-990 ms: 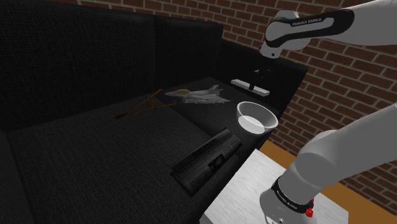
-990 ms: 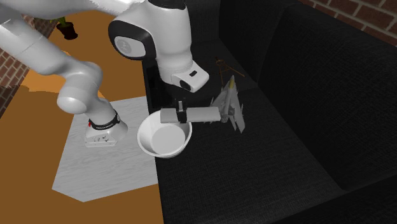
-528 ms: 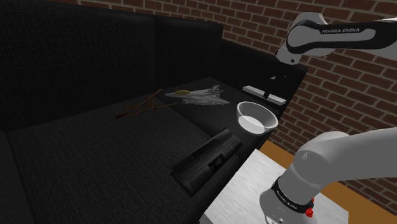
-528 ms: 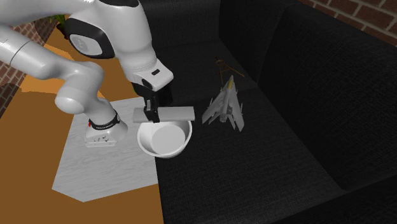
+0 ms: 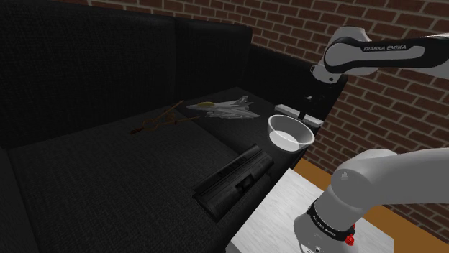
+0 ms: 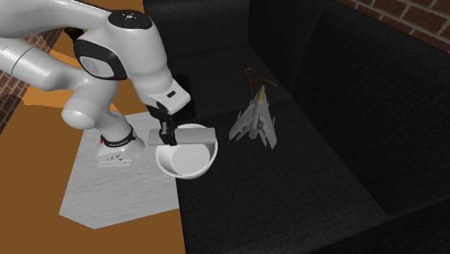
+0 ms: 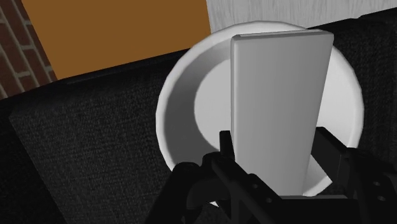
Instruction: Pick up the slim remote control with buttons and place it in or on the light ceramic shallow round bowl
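Pale grey and plain, the slim flat remote control [image 7: 280, 95] is pinched part-way along between the two black fingers of the all-black gripper [image 7: 278, 147]; no buttons can be made out on its face. In the wrist view one end reaches out over the hollow of the shallow round white bowl [image 7: 175, 102]. In the second exterior view the remote [image 6: 193, 135] lies level across the top of the bowl [image 6: 184, 164], with the gripper [image 6: 167, 134] on the side nearest the white arm; whether remote and rim touch cannot be told. In the shoulder view the gripper [image 5: 306, 115] holds the remote [image 5: 288, 110] just over the bowl's [image 5: 286, 141] far rim. The bowl sits at the edge of a black fabric sofa seat [image 5: 108, 165]. A grey toy jet plane [image 5: 227, 108] lies near it on the seat; a long black oblong case [image 5: 234, 180] rests apart, closer to the white stand top [image 5: 280, 208]; a red brick wall [image 5: 302, 36] rises behind.
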Robot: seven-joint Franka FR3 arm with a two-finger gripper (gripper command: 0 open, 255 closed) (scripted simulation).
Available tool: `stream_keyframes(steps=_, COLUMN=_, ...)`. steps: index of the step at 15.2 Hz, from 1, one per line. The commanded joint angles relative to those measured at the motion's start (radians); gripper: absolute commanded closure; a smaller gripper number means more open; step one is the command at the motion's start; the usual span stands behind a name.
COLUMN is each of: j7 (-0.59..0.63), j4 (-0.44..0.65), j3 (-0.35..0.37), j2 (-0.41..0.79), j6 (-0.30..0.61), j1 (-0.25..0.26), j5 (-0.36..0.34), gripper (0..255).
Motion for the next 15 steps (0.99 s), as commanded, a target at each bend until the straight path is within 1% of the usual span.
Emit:
stream_keyframes(steps=1, j7=0.0, j4=-0.026, j3=-0.006, j2=0.0, j6=0.028, j1=-0.004, j5=-0.006, gripper=255)
stream_keyframes(steps=8, j7=0.002, j4=-0.102, j3=-0.031, j2=0.03, j6=0.133, j1=-0.009, j5=-0.026, gripper=255)
stream_keyframes(steps=15, j7=0.002, j4=-0.102, j3=-0.031, j2=0.03, j6=0.133, j1=-0.009, j5=-0.026, gripper=255)
